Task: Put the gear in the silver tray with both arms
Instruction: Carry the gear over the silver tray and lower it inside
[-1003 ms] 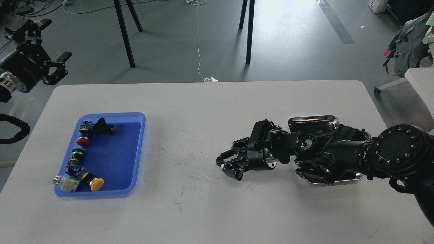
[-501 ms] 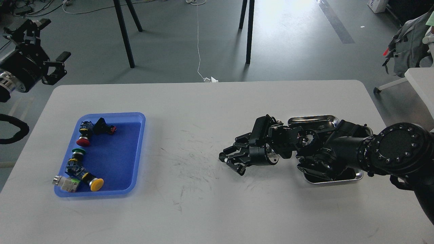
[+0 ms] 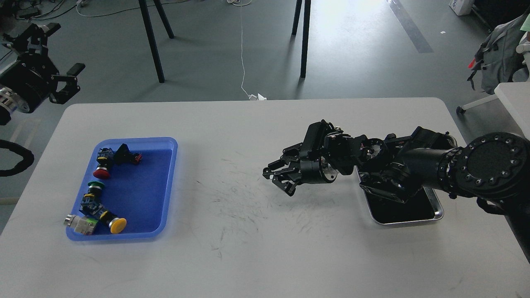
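Silver tray (image 3: 430,216) sits at the table's (image 3: 248,124) right side, its dark near half now uncovered since the right arm (image 3: 418,169) has lifted. Right gripper (image 3: 276,178) hovers left of it, fingers closed, empty. Left gripper (image 3: 62,80) stays raised beyond the far-left corner, open.

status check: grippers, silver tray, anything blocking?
Right gripper closed, empty, over bare table left of silver tray. Left gripper open, raised off table's far left. Right arm covers most of tray. Parts sit in blue tray.
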`<state>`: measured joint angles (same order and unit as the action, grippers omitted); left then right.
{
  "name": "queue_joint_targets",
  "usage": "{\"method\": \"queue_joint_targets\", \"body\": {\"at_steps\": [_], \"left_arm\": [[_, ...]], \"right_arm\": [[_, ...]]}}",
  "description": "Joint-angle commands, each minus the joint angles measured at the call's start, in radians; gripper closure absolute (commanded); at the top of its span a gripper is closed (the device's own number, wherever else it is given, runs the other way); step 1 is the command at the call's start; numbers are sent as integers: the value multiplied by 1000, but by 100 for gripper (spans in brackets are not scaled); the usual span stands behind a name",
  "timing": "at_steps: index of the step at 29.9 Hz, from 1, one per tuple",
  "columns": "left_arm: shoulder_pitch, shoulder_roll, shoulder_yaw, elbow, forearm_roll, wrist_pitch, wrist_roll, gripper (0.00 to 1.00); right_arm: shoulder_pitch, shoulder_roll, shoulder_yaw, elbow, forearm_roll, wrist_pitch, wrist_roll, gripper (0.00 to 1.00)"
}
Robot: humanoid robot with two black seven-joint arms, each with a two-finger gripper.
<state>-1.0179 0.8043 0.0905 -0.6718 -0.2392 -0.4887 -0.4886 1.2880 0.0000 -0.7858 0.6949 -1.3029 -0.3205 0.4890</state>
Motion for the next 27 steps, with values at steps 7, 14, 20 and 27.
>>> {"method": "queue_joint_targets", "body": {"at_steps": [7,14,20,27], "left_arm": [[9,4,2,-12,1,0,0,1],[16,0,2,-15,1,0,0,1],[19,-8,3,-14,1,0,0,1],[19,-10,3,-14,1,0,0,1]], "right_arm": [[94,0,-15,58,2,49,0,99],[243,0,-61,184,1,116,0,99],[346,-133,-115,311,-7,192,0,99],[402,-267,-185,389,-15,218,0,99]]}}
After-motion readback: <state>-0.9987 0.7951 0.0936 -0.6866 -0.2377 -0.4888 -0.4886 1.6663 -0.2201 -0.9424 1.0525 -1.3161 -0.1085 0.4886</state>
